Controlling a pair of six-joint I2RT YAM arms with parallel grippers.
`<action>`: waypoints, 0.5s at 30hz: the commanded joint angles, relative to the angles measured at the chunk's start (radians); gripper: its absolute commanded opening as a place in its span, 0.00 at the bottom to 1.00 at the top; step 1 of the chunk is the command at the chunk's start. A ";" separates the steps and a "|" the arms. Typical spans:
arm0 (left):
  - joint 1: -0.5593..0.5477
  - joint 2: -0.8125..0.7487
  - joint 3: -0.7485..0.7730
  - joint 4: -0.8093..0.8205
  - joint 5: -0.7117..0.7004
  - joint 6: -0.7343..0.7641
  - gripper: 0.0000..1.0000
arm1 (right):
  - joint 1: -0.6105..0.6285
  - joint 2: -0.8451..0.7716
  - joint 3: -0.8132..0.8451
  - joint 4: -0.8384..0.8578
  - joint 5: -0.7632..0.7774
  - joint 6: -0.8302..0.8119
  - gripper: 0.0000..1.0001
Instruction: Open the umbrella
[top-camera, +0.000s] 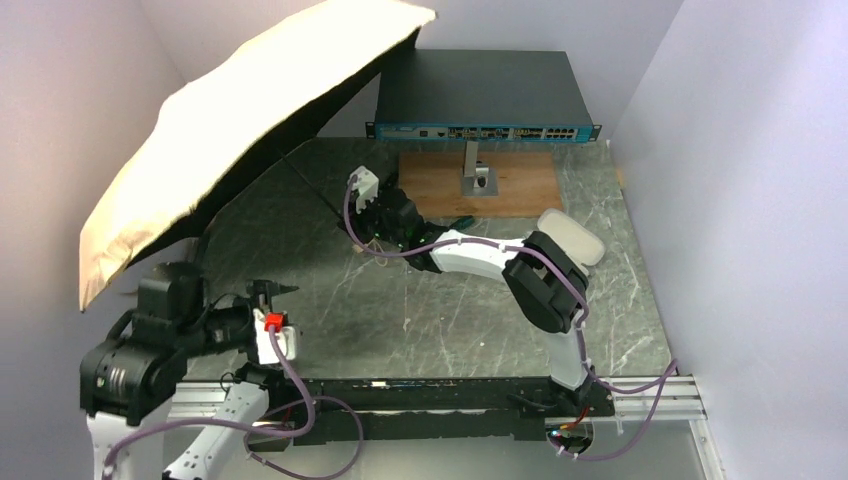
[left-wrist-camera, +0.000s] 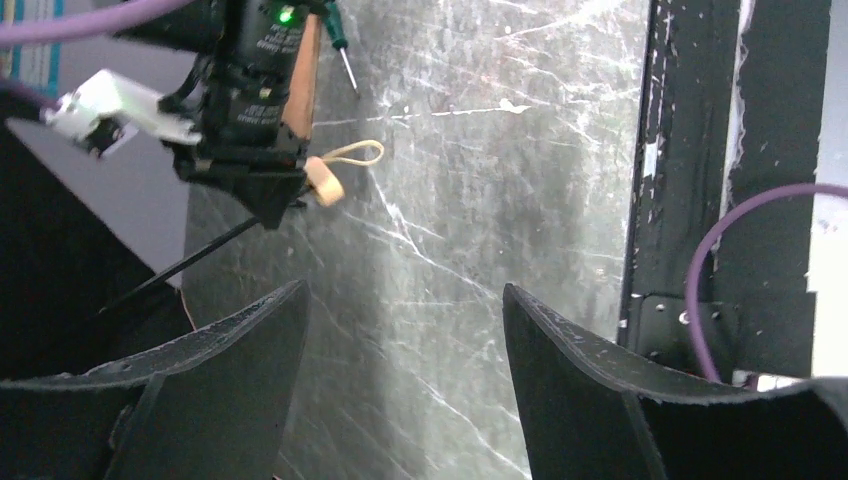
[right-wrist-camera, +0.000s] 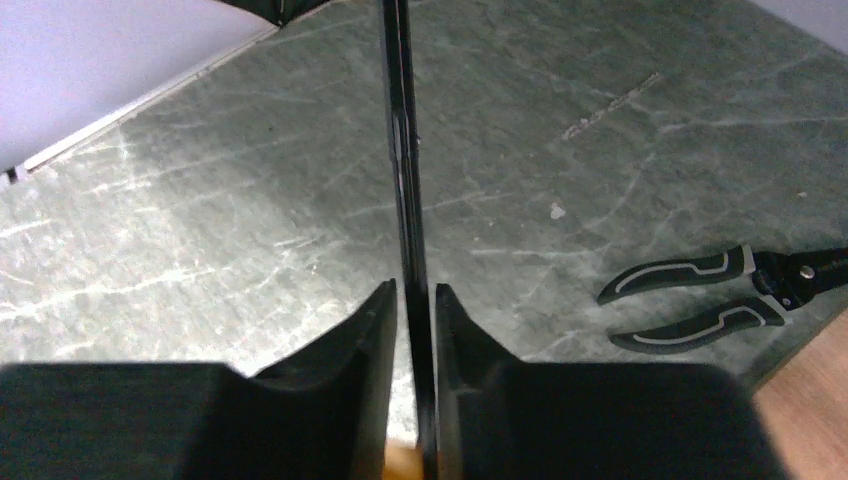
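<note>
The umbrella (top-camera: 230, 120) is spread open at the far left, with pale gold fabric on top and black lining below, tilted against the left wall. Its thin black shaft (right-wrist-camera: 403, 190) runs between my right gripper's (right-wrist-camera: 413, 290) fingers, which are opening around it just above the beige handle (left-wrist-camera: 326, 190) with its loop (left-wrist-camera: 362, 152). In the top view the right gripper (top-camera: 372, 208) sits mid-table. My left gripper (left-wrist-camera: 402, 300) is open and empty, raised at the near left (top-camera: 270, 291), apart from the umbrella.
A network switch (top-camera: 480, 95) stands at the back above a wooden board (top-camera: 500, 190) with a metal stand (top-camera: 473, 175). A flat beige sleeve (top-camera: 575, 235) lies by the right arm. Black pliers (right-wrist-camera: 700, 300) lie on the marble table (top-camera: 450, 320). Walls close in left and right.
</note>
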 joint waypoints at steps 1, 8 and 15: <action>-0.004 -0.064 -0.006 0.072 -0.096 -0.316 0.76 | 0.002 -0.051 -0.061 0.131 -0.017 -0.025 0.42; 0.018 -0.177 0.000 0.077 -0.123 -0.488 0.77 | 0.004 -0.176 -0.187 0.075 -0.099 -0.039 0.85; 0.097 -0.257 -0.007 -0.095 -0.082 -0.446 0.77 | 0.002 -0.349 -0.288 -0.012 -0.180 -0.087 1.00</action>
